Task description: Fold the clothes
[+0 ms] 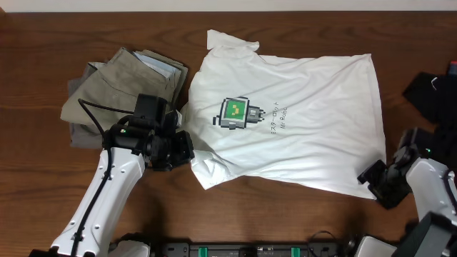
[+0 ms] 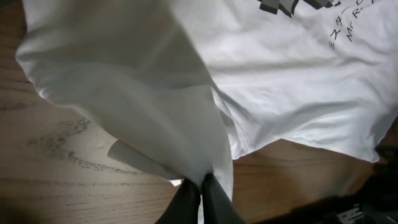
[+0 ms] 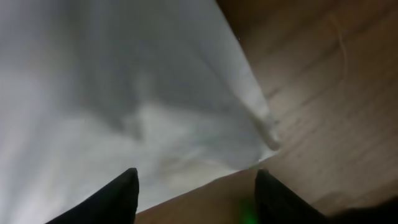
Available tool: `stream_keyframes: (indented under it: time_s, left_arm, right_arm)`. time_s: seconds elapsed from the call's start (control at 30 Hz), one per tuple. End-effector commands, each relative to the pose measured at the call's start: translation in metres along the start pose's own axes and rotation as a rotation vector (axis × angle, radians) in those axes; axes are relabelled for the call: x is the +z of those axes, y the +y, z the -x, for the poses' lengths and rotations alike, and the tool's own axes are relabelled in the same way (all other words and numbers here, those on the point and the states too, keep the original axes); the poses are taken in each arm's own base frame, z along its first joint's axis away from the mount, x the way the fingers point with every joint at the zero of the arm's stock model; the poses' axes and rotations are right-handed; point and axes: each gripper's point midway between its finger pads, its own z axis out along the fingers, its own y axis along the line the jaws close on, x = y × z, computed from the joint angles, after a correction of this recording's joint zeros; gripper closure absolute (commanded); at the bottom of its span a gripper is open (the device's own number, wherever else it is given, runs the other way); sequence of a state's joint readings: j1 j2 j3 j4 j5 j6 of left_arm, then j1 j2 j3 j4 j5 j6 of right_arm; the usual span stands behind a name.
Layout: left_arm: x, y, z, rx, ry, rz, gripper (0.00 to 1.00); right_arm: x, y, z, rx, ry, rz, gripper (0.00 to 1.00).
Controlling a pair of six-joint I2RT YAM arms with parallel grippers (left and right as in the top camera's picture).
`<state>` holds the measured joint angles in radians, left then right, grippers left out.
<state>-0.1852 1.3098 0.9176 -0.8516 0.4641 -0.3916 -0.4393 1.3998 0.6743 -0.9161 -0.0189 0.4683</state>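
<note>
The right wrist view is blurred, and a dark garment (image 1: 432, 93) is cut off at the bench's right edge. One white T-shirt (image 1: 307, 121) lies spread mid-bench, and one khaki pile (image 1: 118, 89) sits toward the left edge. The left gripper (image 2: 202, 182) pinches the shirt's sleeve. The right gripper (image 3: 196, 174) is spread wide at its front-right hem corner.

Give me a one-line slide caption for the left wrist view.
Left gripper shut on a bunched edge of the white T-shirt, wooden table beneath.
</note>
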Motion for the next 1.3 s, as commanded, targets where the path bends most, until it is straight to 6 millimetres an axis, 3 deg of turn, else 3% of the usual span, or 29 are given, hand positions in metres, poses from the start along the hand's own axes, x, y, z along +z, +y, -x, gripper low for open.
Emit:
stream_keyframes:
  time_s: [0.0, 0.1, 0.2, 0.3, 0.47, 0.63, 0.83, 1.0, 1.13, 1.27]
  left_arm:
    - [-0.002, 0.001, 0.004, 0.016, -0.015, 0.007, 0.94]
    - [-0.002, 0.001, 0.004, 0.015, -0.016, 0.007, 0.94]
    - [-0.002, 0.001, 0.004, 0.016, -0.016, 0.007, 0.94]
    - [-0.002, 0.001, 0.003, 0.014, -0.011, 0.008, 0.94]
    - [-0.005, 0.004, -0.008, -0.005, 0.028, 0.019, 0.94]
    - [-0.012, 0.007, -0.023, -0.023, 0.06, 0.034, 0.94]
    - [-0.026, 0.003, -0.029, -0.003, 0.019, 0.014, 0.94]
    - [-0.033, -0.01, -0.005, 0.093, -0.099, -0.034, 0.94]
    - [-0.033, -0.022, 0.021, 0.276, -0.197, -0.059, 0.94]
    - [-0.024, -0.014, 0.042, 0.311, -0.24, 0.006, 0.94]
  right_arm:
    - [0.01, -0.015, -0.005, 0.035, 0.02, -0.072, 0.43]
    - [0.013, -0.015, -0.003, 0.035, 0.014, -0.074, 0.5]
    - [0.013, -0.011, 0.005, 0.035, -0.019, -0.058, 0.8]
    - [0.01, -0.006, 0.013, 0.035, -0.047, -0.039, 0.99]
    - [-0.015, -0.001, 0.023, -0.025, -0.083, -0.022, 0.99]
    - [-0.057, 0.011, 0.027, -0.006, -0.131, 0.073, 0.99]
    - [-0.104, 0.006, 0.04, 0.021, -0.275, 0.107, 0.99]
    - [-0.111, 0.025, 0.05, 0.007, -0.304, 0.208, 0.99]
    - [-0.123, 0.064, 0.073, -0.039, -0.364, 0.398, 0.99]
    - [-0.128, 0.082, 0.098, -0.016, -0.421, 0.479, 0.99]
